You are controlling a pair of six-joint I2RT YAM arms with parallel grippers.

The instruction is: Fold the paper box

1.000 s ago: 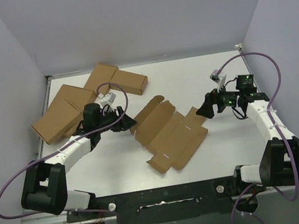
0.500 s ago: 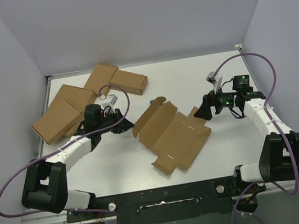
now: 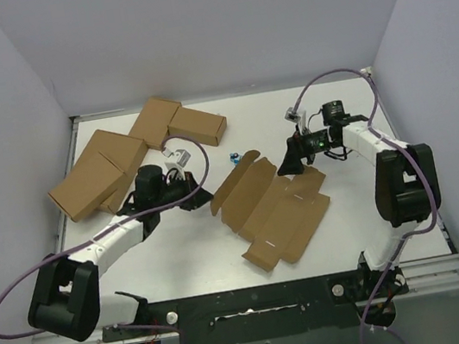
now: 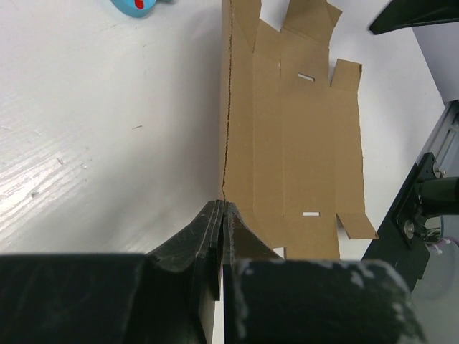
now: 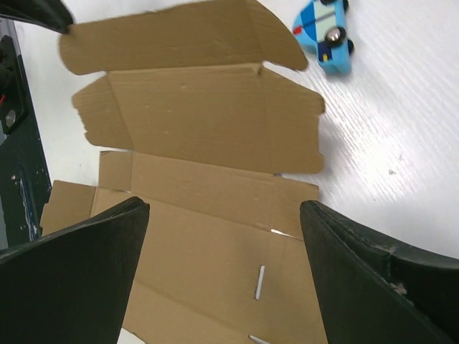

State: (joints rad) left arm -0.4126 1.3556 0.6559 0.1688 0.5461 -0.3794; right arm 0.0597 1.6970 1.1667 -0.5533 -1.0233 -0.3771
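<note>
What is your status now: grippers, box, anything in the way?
Left gripper shut on paper box edge. Right gripper open, above the sheet. Sheet partly raised. Blue toy car beside far flap.

At 6 o'clock the scuffed black left gripper (image 4: 221, 208) has its two fingers pressed together on the near corner of the paper box (image 4: 301, 143). The box is a brown die-cut cardboard sheet with flaps and small slots, and it runs toward 12 o'clock across the white table (image 4: 93, 129). A crease along the sheet's left edge leads straight into the fingers. A light-blue toy with a red mark (image 4: 136, 6) sits at 11 o'clock, cut off by the picture's edge. A black metal rail (image 4: 430, 193) crosses at 4 o'clock.
</note>
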